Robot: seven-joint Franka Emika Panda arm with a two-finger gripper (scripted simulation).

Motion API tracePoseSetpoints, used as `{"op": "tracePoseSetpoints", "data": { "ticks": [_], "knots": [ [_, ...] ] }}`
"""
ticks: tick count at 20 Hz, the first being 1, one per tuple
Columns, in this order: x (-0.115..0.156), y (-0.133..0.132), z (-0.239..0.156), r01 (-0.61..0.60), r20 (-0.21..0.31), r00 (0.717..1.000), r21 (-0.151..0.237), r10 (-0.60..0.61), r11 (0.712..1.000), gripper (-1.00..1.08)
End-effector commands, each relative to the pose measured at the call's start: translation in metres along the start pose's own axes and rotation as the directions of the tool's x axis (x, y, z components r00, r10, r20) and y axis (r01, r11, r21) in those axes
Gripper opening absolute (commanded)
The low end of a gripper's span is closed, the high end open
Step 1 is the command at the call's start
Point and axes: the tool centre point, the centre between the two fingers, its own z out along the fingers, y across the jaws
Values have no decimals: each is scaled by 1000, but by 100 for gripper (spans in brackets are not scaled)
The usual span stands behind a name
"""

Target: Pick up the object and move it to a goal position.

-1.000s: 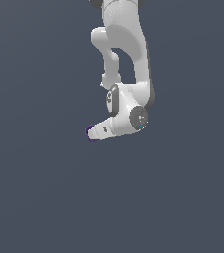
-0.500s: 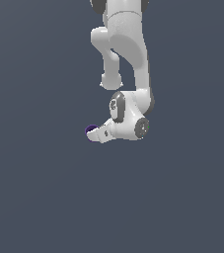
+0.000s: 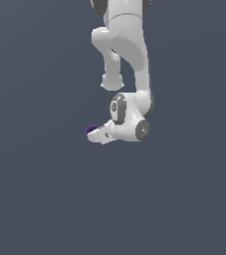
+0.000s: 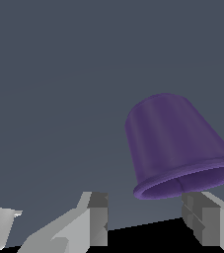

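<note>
The object is dark purple. In the exterior view it is a tiny rounded lump [image 3: 90,130] at the tip of my white gripper [image 3: 94,136], which is tilted and points toward the exterior view's left. In the wrist view the object [image 4: 175,143] looks like a purple upturned cup with a flared rim, tilted. It sits just beyond my fingertips and nearer one finger [image 4: 202,217] than the other [image 4: 96,217]. My gripper [image 4: 144,217] has its fingers apart, with nothing between the pads. I cannot tell whether a finger touches the rim.
A plain dark grey-blue surface [image 3: 40,189] fills both views. The white arm [image 3: 129,55] hangs down from the top of the exterior view above the gripper. No goal marker shows.
The hand has shifted slightly downward and turned a little. The purple lump still shows at the fingertip end, at nearly the same place.
</note>
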Motion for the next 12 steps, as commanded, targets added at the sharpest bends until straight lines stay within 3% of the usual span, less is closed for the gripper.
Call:
{"op": "tracePoseSetpoints", "data": {
  "ticks": [1, 8, 9, 12],
  "knots": [
    [0, 0, 8, 1, 2, 1000, 0, -1, 1000, 28],
    [-1, -1, 26, 3, 5, 1000, 0, -3, 1000, 28],
    [-1, -1, 26, 3, 5, 1000, 0, -3, 1000, -100],
    [-1, -1, 26, 3, 5, 1000, 0, -3, 1000, -100]
  ]
}}
